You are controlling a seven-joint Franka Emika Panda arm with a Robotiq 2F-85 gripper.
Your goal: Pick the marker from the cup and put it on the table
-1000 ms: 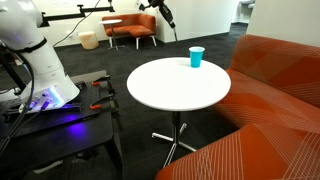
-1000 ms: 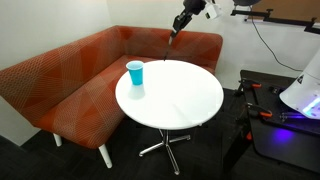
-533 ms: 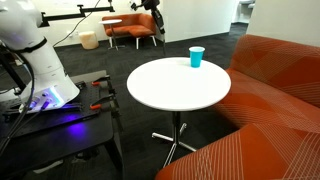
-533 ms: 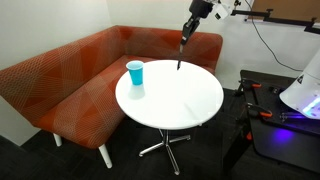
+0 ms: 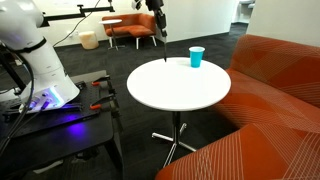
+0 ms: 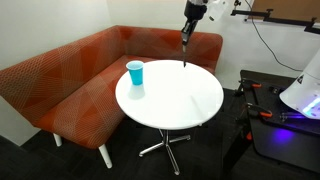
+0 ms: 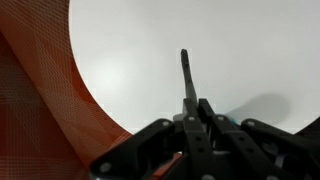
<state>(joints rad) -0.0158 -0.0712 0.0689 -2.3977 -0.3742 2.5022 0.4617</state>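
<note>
Upper centre: the gripper (image 6: pixel 185 30), closed on the marker (image 6: pixel 184 52) at its top end, hangs above the tabletop (image 6: pixel 170 100). We judge the marker light, stiff and smooth.

Orange-red corner sofa (image 6: pixel 60 75), dark workbench (image 5: pixel 75 130) — an orange small sofa (image 5: pixel 130 28) far behind

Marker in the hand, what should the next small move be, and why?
Probably ease it down a little and lay it flatter before opening. The hand grips the marker roughly upright, tip down over the table well inside its rim and well away from the cup. Let go upright from there, it might topple and roll off the edge.
</note>
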